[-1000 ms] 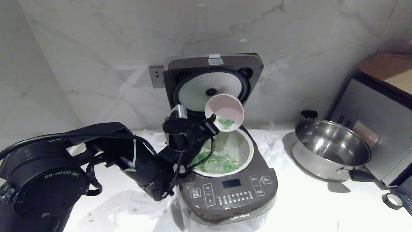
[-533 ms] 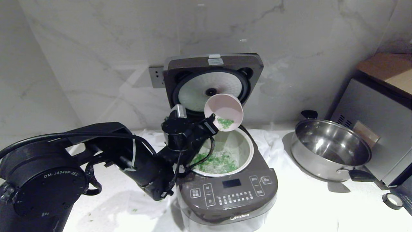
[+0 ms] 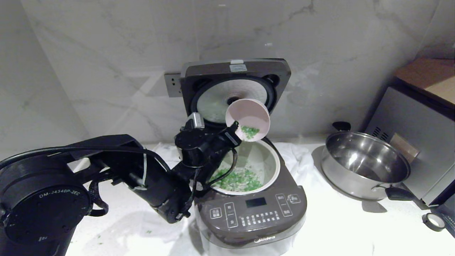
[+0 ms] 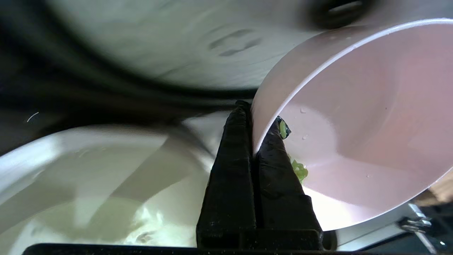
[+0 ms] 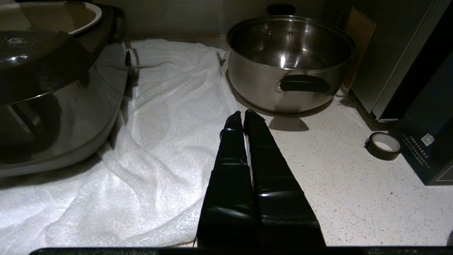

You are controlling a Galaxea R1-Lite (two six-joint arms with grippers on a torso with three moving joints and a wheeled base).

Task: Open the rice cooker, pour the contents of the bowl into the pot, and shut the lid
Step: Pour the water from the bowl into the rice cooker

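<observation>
The brown rice cooker (image 3: 254, 209) stands with its lid (image 3: 234, 87) raised upright against the wall. Inside, the pale pot (image 3: 272, 158) holds green bits (image 3: 238, 180) mixed with white. My left gripper (image 3: 235, 132) is shut on the rim of the pink bowl (image 3: 247, 113), which hangs steeply tilted above the pot's back edge. A small clump of green contents (image 3: 250, 131) clings near the bowl's low side. In the left wrist view one finger lies inside the bowl (image 4: 354, 124) and one outside. My right gripper (image 5: 243, 114) is shut and empty, well above the counter beside the cooker.
A steel pan (image 3: 366, 165) with black handles sits right of the cooker, with a grey oven box (image 3: 412, 124) behind it. A white towel (image 5: 170, 117) lies under and beside the cooker. A tape roll (image 3: 434, 221) lies at the right edge.
The left gripper has lifted the bowl slightly and tipped it a little more. The green clump in the bowl has shifted a bit.
</observation>
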